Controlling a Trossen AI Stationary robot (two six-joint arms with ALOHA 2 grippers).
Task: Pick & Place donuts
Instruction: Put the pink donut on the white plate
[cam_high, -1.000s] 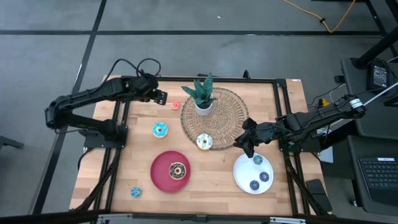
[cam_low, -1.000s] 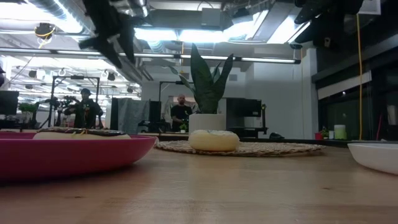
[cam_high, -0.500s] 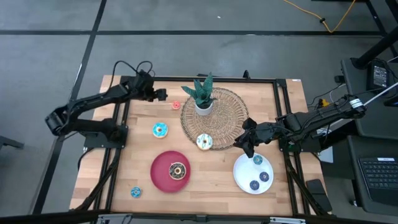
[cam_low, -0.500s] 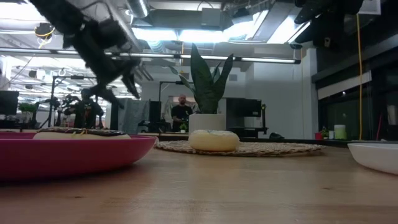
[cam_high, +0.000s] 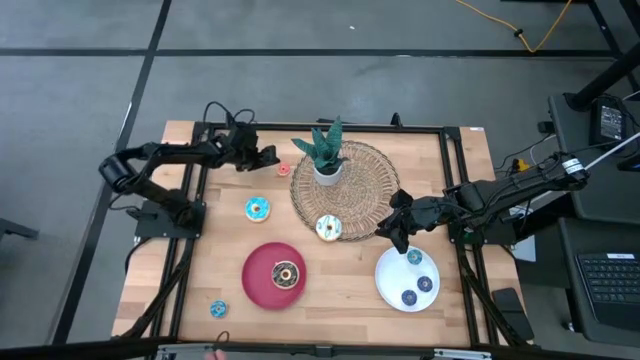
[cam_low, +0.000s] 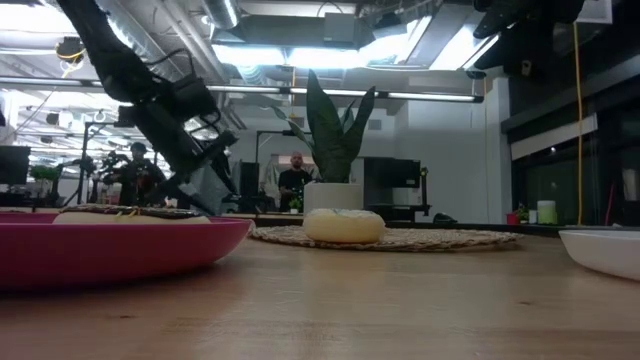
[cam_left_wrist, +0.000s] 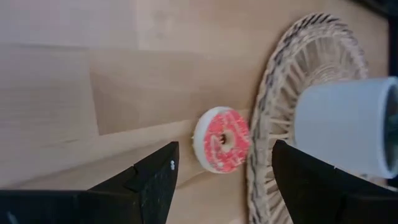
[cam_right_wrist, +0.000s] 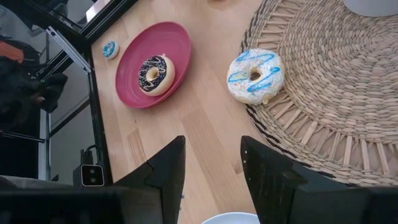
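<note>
My left gripper (cam_high: 266, 157) (cam_left_wrist: 224, 186) is open at the table's far left part, its fingers pointing at the small red donut (cam_high: 283, 169) (cam_left_wrist: 222, 140), which lies flat on the wood beside the woven mat (cam_high: 340, 190). The light-blue iced donut (cam_high: 257, 209) lies on the wood. The cream sprinkled donut (cam_high: 327, 228) (cam_right_wrist: 255, 74) rests on the mat's near edge. The chocolate donut (cam_high: 286, 274) (cam_right_wrist: 152, 73) lies on the red plate (cam_high: 258, 285). My right gripper (cam_high: 396, 228) (cam_right_wrist: 211, 180) waits open, raised between the mat and the white plate (cam_high: 392, 285).
A potted plant (cam_high: 326, 155) stands on the mat's far part. Three small donuts (cam_high: 414, 257) lie on the white plate. One small blue donut (cam_high: 218, 309) lies near the table's near-left corner. A black frame (cam_high: 190, 240) edges the table.
My left gripper has come down toward the table and slightly toward the right, nearing the small red donut, as the arm's elbow swung toward the far edge. It has stayed open. The right arm and all donuts have kept still.
</note>
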